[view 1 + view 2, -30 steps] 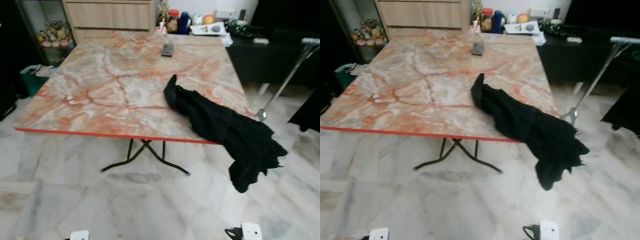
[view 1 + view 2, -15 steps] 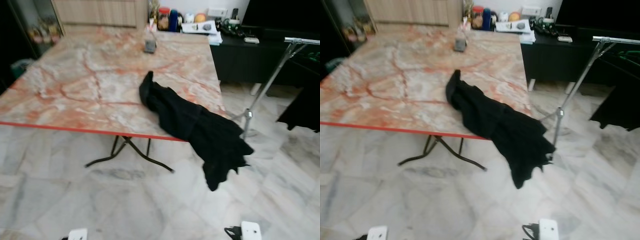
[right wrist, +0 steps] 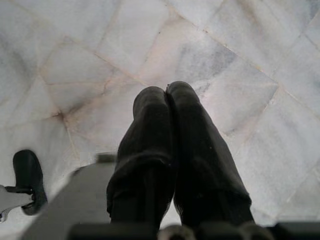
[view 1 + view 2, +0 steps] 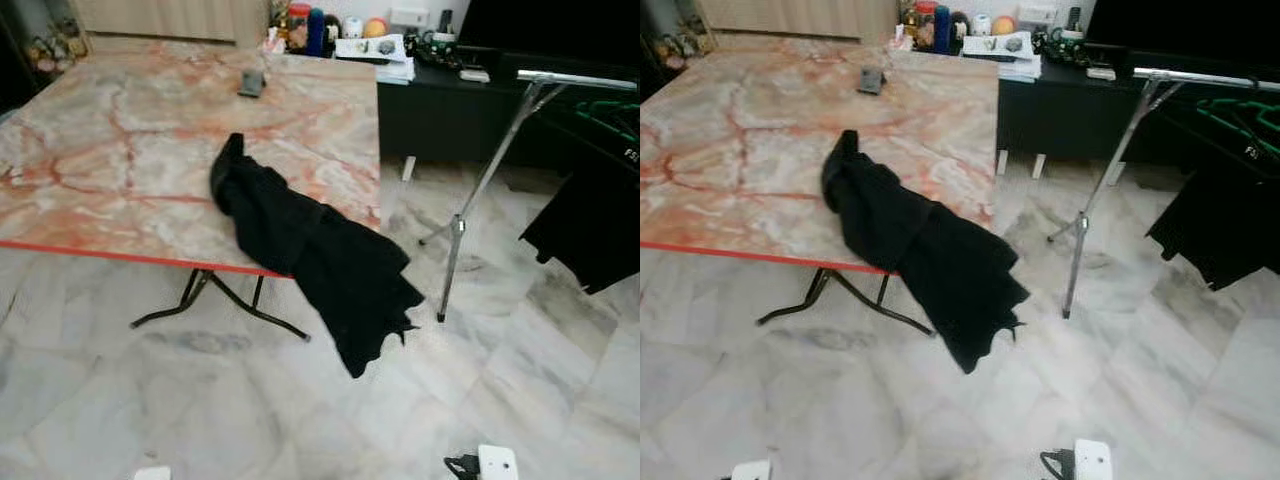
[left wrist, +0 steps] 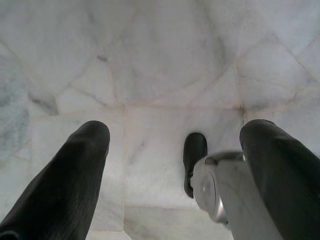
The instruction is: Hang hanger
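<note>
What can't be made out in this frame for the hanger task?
- Green hangers: cut off by the right eye view's edge; count unclear.
- Black garment on the table: folds hide any hanger inside.
- Items at the table's far end: too small.
- Rack: right end cut off.

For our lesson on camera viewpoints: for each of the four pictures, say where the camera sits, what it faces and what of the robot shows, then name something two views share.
Left eye view: on the head, looking down at the marble table and the black garment.
Right eye view: beside it, facing the same scene and the metal rack.
Left wrist view: facing the floor past the open left hand.
Right wrist view: facing the floor past the shut right hand.
Shared: both eye views show the garment.
</note>
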Tool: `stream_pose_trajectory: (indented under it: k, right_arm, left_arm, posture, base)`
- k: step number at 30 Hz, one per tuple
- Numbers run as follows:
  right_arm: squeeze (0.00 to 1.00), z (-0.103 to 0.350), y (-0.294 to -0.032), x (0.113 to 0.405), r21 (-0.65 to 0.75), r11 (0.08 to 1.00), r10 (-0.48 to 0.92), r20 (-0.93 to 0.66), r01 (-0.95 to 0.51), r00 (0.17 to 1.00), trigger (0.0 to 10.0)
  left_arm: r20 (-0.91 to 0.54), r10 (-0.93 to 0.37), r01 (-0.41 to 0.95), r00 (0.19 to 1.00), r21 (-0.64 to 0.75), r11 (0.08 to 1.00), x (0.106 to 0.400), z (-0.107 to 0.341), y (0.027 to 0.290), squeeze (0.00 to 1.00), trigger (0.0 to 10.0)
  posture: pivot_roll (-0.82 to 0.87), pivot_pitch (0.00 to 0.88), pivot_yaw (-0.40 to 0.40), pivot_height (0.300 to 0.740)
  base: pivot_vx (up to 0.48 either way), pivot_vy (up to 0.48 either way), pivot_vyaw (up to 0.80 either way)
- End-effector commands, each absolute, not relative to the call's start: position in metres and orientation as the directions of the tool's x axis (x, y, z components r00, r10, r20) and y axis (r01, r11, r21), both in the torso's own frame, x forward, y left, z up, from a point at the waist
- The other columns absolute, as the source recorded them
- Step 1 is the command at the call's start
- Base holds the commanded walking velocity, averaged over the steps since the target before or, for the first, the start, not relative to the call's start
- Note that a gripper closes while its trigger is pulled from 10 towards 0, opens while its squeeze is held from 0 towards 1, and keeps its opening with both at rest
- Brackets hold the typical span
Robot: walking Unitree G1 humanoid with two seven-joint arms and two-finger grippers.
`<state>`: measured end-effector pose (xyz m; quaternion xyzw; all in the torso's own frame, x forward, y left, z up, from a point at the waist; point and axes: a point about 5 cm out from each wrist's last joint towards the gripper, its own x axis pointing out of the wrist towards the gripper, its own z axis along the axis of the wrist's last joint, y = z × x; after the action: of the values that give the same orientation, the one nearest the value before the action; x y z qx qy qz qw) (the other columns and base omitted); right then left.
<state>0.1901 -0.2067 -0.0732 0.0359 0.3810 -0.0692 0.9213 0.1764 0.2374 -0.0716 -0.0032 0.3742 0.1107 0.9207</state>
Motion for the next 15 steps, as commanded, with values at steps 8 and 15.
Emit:
stream_pose_trajectory:
  k: [8,15]
  right_arm:
    - [0.00,-0.081,-0.179,0.191,0.100,0.982,-0.016,-0.801,0.161,0.598,10.0]
    - [0.00,-0.078,-0.177,0.196,0.128,0.978,-0.003,-0.781,0.165,0.624,10.0]
  left_arm:
    - [-0.839,0.091,-0.053,0.536,0.074,0.996,0.162,-0.088,0.217,0.00,10.0]
    - [-0.825,0.059,-0.030,0.563,0.051,0.998,0.180,-0.085,0.189,0.00,10.0]
  posture:
    - [0.11,0.151,-0.046,0.740]
    - [0.10,0.163,-0.038,0.740]
  base:
    - [0.000,-0.334,0.00]
    - [0.000,-0.335,0.00]
